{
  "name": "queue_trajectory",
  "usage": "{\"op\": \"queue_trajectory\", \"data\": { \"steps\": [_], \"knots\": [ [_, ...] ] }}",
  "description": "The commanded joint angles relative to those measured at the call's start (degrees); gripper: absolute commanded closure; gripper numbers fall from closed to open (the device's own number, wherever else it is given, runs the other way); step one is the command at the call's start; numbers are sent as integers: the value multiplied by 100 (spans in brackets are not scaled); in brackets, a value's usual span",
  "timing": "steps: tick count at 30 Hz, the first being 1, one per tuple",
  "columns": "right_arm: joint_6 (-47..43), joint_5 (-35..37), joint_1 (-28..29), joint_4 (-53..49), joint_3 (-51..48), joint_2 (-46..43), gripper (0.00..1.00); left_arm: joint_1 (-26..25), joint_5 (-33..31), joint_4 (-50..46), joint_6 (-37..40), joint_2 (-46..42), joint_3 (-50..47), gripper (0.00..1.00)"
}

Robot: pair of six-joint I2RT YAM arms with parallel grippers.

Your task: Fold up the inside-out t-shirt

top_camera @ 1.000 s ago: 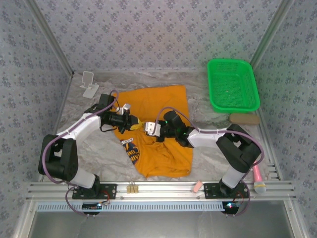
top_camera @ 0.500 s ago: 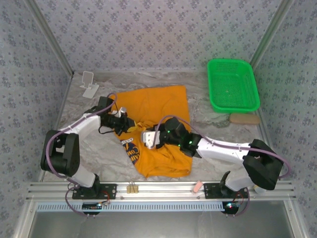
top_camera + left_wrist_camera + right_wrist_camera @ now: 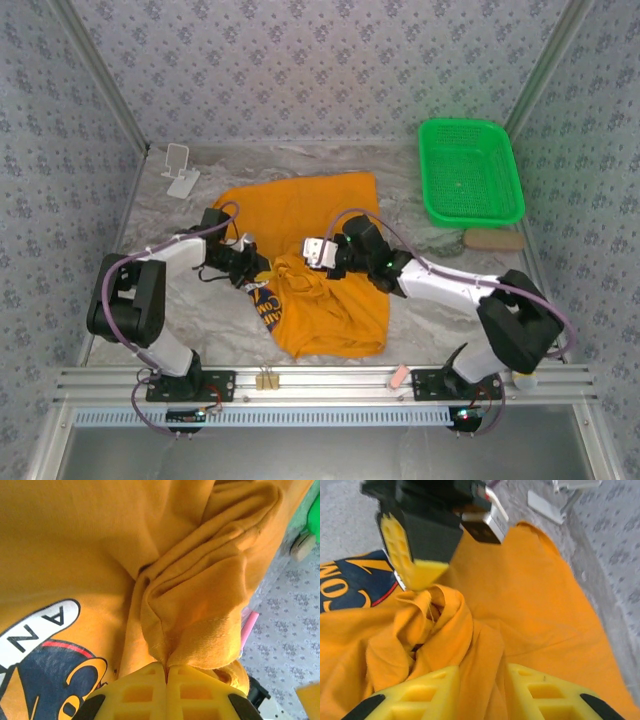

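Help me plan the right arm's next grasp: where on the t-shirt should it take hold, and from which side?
Probably the bunched ridge of the t-shirt standing up beside the shut left gripper. It rises off the flat cloth, so the open right gripper can come from above, on its own side, jaws straddling the fold.

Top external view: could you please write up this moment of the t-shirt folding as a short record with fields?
t-shirt: orange, wrinkled, lying on the table, bunched up at its middle
print: dark-and-white lettering, facing up at the near left edge
left gripper: shut, pinching a fold of the t-shirt
right gripper: open, fingers apart over the bunched fabric, opposite the left gripper
green basket: far right, apart from the t-shirt
fold: not yet neat or flat
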Motion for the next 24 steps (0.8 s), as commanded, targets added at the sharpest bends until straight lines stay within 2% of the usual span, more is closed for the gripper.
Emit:
{"op": "queue_trajectory", "data": {
  "steps": [1,11,13,16,21,24],
  "knots": [
    [225,-740,20,-21,409,561,68,47,321,-17,72,-271,-108,100],
    [115,-1437,79,-406,1090,1621,69,93,366,-227,177,-543,-155,100],
    [111,-1448,87,-420,1168,1756,76,137,379,-207,159,-580,-185,100],
    [85,-1158,85,0,990,1773,100,202,411,-185,172,-608,-208,100],
    [-144,-656,229,195,702,1279,100,464,186,-129,181,-658,-238,100],
    [-559,61,561,321,371,621,100,550,-217,-177,250,-427,-95,100]
  ]
}}
